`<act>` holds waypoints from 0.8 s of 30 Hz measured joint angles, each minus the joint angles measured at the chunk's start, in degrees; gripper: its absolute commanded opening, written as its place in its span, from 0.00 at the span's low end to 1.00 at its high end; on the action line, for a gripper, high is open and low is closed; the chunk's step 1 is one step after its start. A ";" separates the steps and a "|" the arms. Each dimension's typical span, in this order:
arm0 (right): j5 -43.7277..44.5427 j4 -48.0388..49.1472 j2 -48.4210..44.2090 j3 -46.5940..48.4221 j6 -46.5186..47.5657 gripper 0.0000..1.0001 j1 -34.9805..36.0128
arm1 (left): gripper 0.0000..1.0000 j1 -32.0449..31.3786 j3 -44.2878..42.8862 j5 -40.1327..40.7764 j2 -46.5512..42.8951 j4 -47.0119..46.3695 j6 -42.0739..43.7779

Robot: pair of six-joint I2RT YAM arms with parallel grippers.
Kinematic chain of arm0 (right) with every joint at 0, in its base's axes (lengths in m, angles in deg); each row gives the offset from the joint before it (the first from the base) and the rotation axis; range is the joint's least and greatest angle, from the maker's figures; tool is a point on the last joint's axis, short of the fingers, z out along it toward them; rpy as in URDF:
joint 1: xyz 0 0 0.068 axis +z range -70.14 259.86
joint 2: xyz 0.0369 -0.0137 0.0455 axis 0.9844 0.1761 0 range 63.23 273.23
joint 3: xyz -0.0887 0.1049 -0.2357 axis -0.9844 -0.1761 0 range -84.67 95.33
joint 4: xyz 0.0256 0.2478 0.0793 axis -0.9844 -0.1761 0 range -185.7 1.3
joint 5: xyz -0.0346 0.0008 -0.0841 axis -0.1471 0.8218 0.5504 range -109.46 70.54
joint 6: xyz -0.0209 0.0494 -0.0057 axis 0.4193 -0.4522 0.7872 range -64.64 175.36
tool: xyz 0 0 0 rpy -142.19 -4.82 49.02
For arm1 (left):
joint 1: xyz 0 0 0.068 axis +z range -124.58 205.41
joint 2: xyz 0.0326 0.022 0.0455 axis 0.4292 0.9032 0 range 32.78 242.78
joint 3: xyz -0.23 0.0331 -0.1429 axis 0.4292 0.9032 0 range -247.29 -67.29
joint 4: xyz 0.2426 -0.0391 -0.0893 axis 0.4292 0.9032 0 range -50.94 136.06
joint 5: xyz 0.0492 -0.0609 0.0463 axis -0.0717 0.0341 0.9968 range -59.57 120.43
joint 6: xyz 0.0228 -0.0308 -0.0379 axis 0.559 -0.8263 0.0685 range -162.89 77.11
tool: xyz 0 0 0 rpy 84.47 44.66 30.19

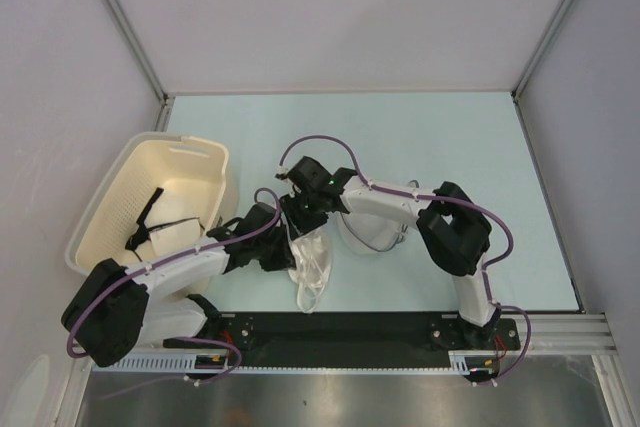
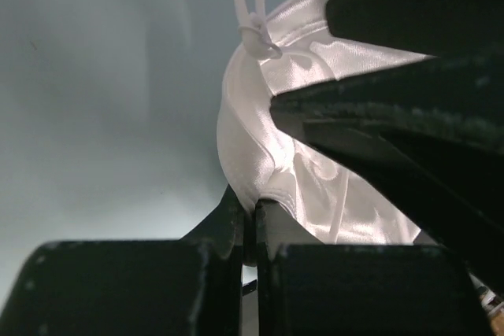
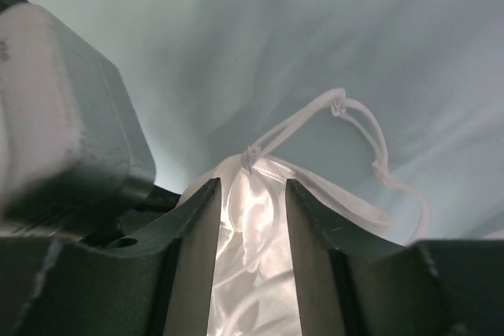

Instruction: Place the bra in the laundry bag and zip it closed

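Small shiny white satin bra (image 1: 310, 267) held between both arms, just beside the round white mesh laundry bag (image 1: 365, 237), not yet inside.
Left gripper (image 2: 252, 214) clamped on its hem, probably steadying it; right gripper (image 3: 252, 190) straddles the fabric, grip unclear.

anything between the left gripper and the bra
Nothing: the left gripper is shut directly on the bra, pinching its edge, in the left wrist view.
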 measured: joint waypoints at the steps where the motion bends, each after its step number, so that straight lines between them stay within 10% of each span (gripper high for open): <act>1: 0.02 0.48 0.02 0.00 0.15 0.35 0.00 | 0.00 -0.02 -0.02 -0.07 0.00 -0.11 0.02; 15: -2.36 3.30 1.84 0.26 0.83 0.42 -1.16 | 0.00 0.02 -0.02 0.11 -0.07 -0.07 -0.72; 24: -6.64 7.50 3.50 -0.76 -0.68 0.21 -2.25 | 0.00 0.17 0.00 0.00 -0.07 0.09 -1.53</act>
